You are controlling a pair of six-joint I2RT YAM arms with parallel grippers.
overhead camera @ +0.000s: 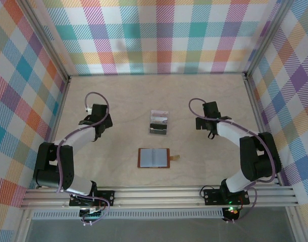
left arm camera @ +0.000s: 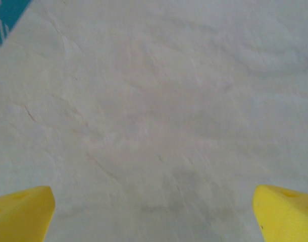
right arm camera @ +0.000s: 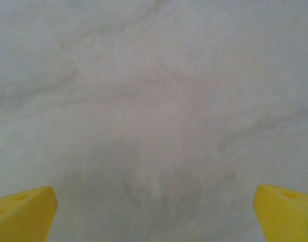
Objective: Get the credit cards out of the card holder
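The card holder (overhead camera: 154, 158) lies open and flat on the table, grey pocketed inside facing up, its brown snap tab (overhead camera: 175, 158) sticking out to the right. Just behind it the credit cards (overhead camera: 159, 123) rest in a small overlapping pile, grey-silver and dark with pale stripes. My left gripper (overhead camera: 95, 120) hangs over bare table to the left of the cards. Its yellow fingertips (left arm camera: 22, 214) stand far apart with nothing between them. My right gripper (overhead camera: 210, 121) hangs to the right of the cards, also open, its fingertips (right arm camera: 285, 212) wide over bare table.
The pale marbled tabletop (overhead camera: 118, 96) is boxed in by plaid walls (overhead camera: 159, 35) at the back and both sides. An aluminium rail (overhead camera: 154, 194) with both arm bases runs along the near edge.
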